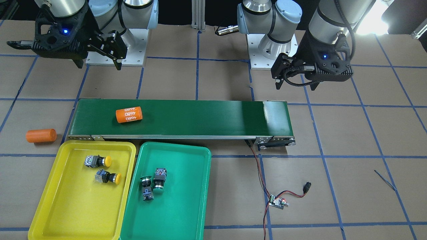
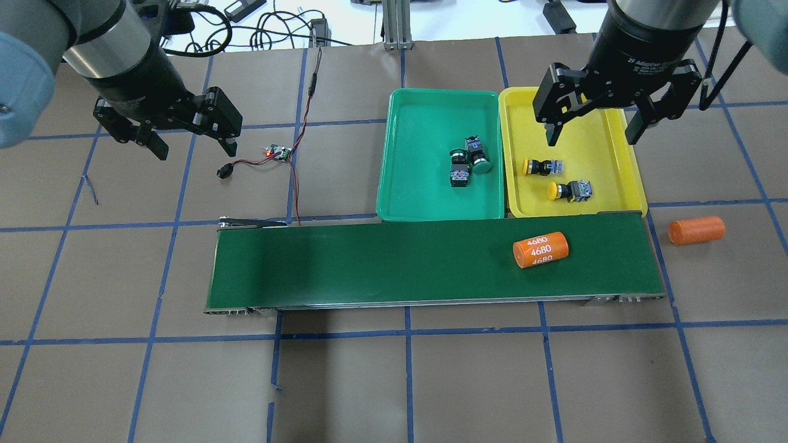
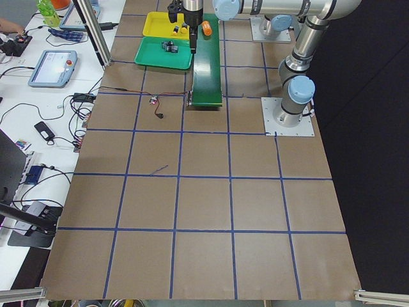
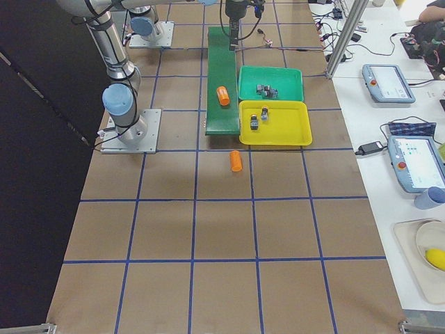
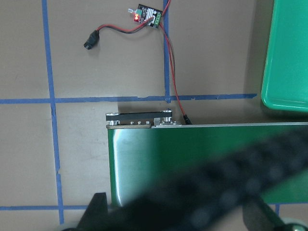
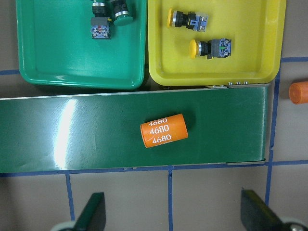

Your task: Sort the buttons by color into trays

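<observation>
I judge the sorting step finished. The 2 yellow buttons lie on their sides in the yellow tray, near each other but apart. The 2 green buttons lie in the green tray, so close together they look to be touching. I see no button on the conveyor belt or on the table.

The right gripper hangs above the yellow tray with its jaws spread wide and nothing between them. The left gripper hovers well away over bare table, equally wide and empty.

An orange cylinder lies on the belt near the yellow tray, and a plain orange cylinder lies on the table just past the belt's end. Neither is a button, so I would leave both alone. The next move, as I see it, calls for no grasp, only for keeping both arms clear of the trays.
</observation>
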You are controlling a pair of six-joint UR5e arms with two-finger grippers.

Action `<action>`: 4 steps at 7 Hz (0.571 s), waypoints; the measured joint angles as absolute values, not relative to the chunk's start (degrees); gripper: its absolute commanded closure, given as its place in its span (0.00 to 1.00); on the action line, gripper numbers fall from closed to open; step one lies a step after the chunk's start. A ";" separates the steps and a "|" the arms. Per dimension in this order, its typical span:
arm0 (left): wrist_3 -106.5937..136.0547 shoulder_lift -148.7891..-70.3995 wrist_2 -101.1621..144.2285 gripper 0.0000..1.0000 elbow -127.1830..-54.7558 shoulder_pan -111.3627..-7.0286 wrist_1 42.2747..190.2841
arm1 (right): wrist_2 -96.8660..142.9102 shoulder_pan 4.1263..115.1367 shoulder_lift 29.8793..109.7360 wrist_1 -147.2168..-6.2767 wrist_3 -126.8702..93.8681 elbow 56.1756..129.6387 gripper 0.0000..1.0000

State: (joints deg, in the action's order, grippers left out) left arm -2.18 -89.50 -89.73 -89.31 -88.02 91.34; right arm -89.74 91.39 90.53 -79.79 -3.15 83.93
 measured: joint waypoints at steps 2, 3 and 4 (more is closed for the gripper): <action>-2.26 -89.46 -91.02 0.00 -88.84 -88.02 91.48 | -89.90 91.16 90.72 -79.75 -3.03 83.93 0.00; -2.26 -89.42 -91.53 0.00 -88.89 -88.12 91.36 | -89.99 91.12 90.87 -79.73 -3.00 83.96 0.00; -2.20 -89.40 -91.57 0.00 -89.02 -88.26 91.28 | -89.99 91.14 90.95 -79.72 -2.99 84.03 0.00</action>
